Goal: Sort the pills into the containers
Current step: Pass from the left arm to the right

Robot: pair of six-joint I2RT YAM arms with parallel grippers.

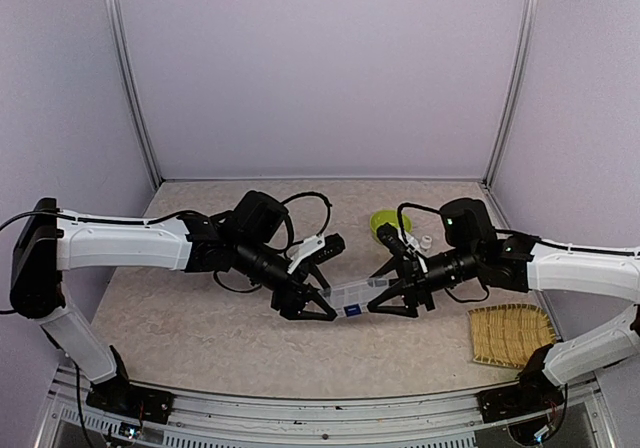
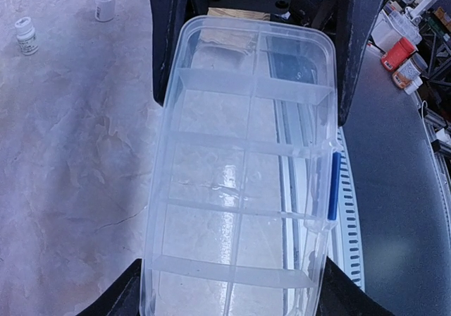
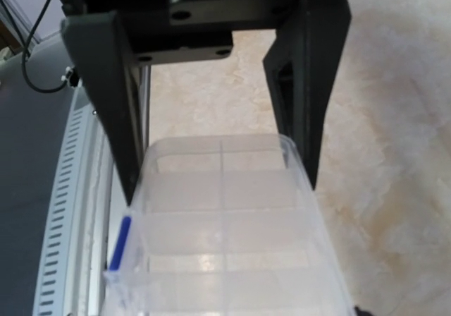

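A clear plastic pill box (image 1: pixel 355 296) with a blue latch (image 2: pixel 333 196) hangs above the table between my two grippers. Its containers (image 2: pixel 211 168) look empty in both wrist views. No pills are in view. My left gripper (image 1: pixel 323 306) is shut on the box's left end, its fingers (image 2: pixel 120 298) pressed against both long sides. My right gripper (image 1: pixel 387 296) is shut on the other end, and its fingers (image 2: pixel 169 48) flank the far corners in the left wrist view. In the right wrist view the box (image 3: pixel 225 238) hides most of the right gripper's own fingers.
A lime-green bowl (image 1: pixel 385 223) and a small white bottle (image 1: pixel 427 240) stand behind the right gripper. Two white bottles (image 2: pixel 27 35) (image 2: pixel 106 1) show in the left wrist view. A bamboo mat (image 1: pixel 510 333) lies at the front right. The table's metal front edge (image 1: pixel 330 408) runs below the box.
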